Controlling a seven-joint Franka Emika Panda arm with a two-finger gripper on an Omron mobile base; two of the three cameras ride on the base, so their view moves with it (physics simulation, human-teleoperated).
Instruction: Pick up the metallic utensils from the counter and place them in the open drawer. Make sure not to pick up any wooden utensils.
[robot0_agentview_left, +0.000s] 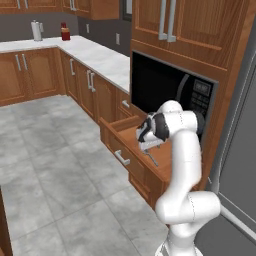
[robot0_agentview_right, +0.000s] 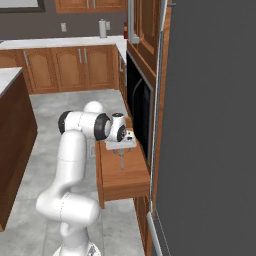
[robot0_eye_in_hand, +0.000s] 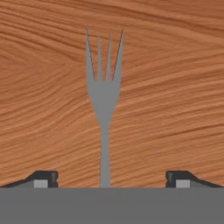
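Gripper (robot0_agentview_left: 148, 150) hanging right over the open drawer (robot0_agentview_left: 131, 165), pointed down into it. Fingers spread wide apart in the hand view, one tip at each bottom corner, nothing pinched between them. Grey metal fork (robot0_eye_in_hand: 104, 94) sitting dead centre between those tips, four tines pointing away, thin handle running back toward the hand. Looks flat on the brown wood-grain floor of the drawer, though can't really tell whether it's resting there or a touch above. Same fork (robot0_agentview_left: 150, 158) visible as a thin grey sliver under the gripper from the left side, and poking out just below the hand (robot0_agentview_right: 121, 161) from the right side.

Drawer pulled well out from the wooden cabinets, silver bar handle (robot0_agentview_left: 122, 158) across its front. Black microwave (robot0_agentview_left: 170, 90) set in the wall just above and behind it. Tall grey fridge (robot0_agentview_right: 210, 125) right beside the drawer. White countertop (robot0_agentview_left: 95, 56) running along the back wall with a roll of paper towel (robot0_agentview_left: 36, 31) and a small red jar (robot0_agentview_left: 65, 33). Edge of the marble counter (robot0_agentview_right: 7, 77) over its dark wood base at far left of the right view.
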